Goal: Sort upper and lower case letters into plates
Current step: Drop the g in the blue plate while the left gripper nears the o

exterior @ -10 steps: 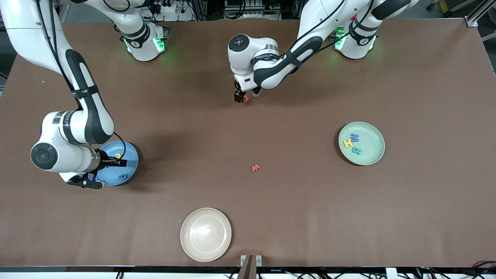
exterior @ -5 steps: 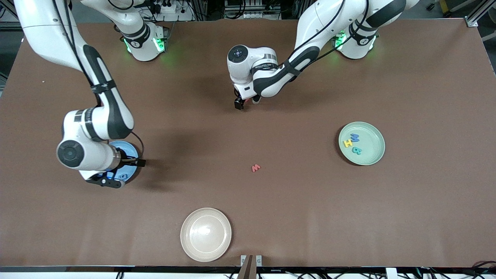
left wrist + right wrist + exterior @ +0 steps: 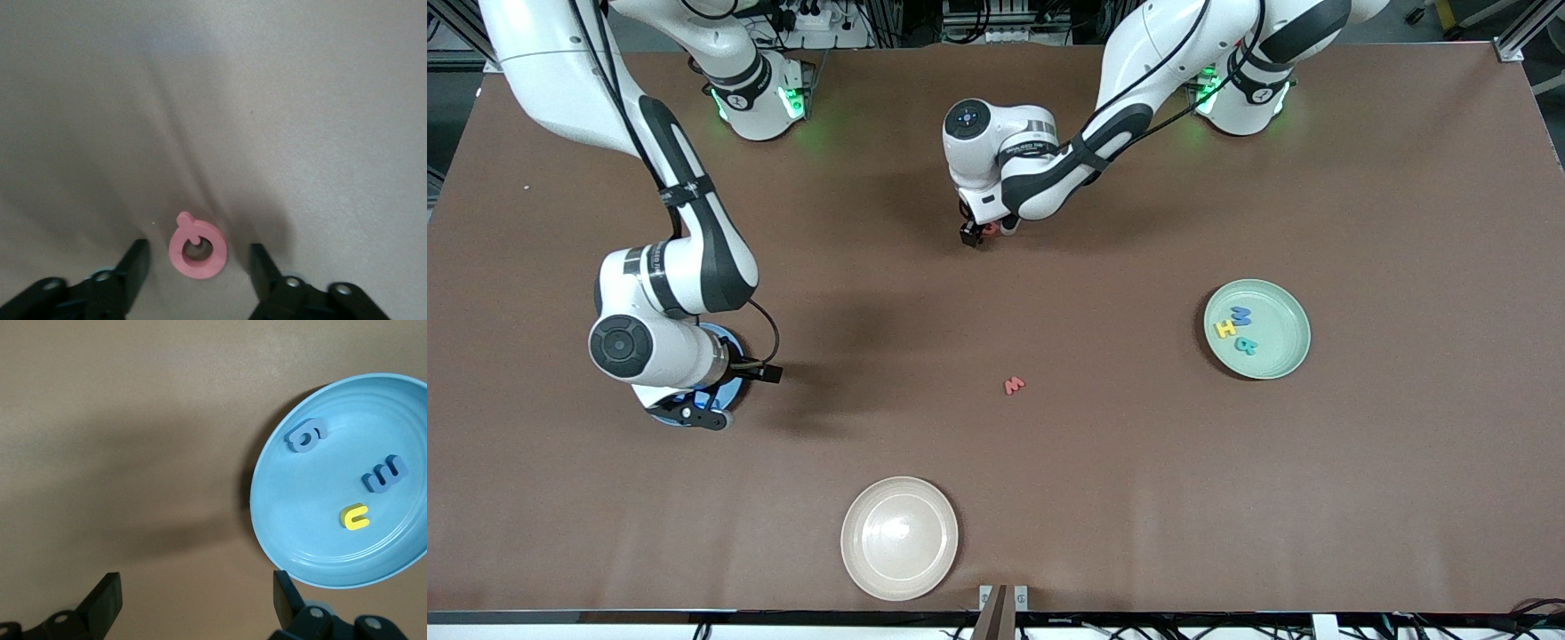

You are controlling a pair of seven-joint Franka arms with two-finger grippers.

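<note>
The red Q [image 3: 197, 248] lies flat on the table between the open fingers of my left gripper [image 3: 198, 257], low over the table's middle near the robots' side [image 3: 976, 233]. My right gripper [image 3: 769, 373] is open and empty over bare table beside the blue plate [image 3: 734, 391]. The right wrist view shows that plate [image 3: 313, 540] holding blue g [image 3: 307, 435], blue m [image 3: 385, 474] and yellow u [image 3: 355, 516]. The pale green plate [image 3: 1282, 357] holds blue M [image 3: 1240, 315], yellow H [image 3: 1224, 329] and teal R [image 3: 1246, 346]. The red w [image 3: 1014, 386] lies alone mid-table.
A cream-beige plate [image 3: 899, 537] sits empty near the table's front edge. The right arm's wrist covers most of the blue plate in the front view.
The right gripper moved off the blue plate toward the table's middle; the yellow u seen at its fingertips earlier now lies in the plate. The left gripper shifted slightly at the red Q.
</note>
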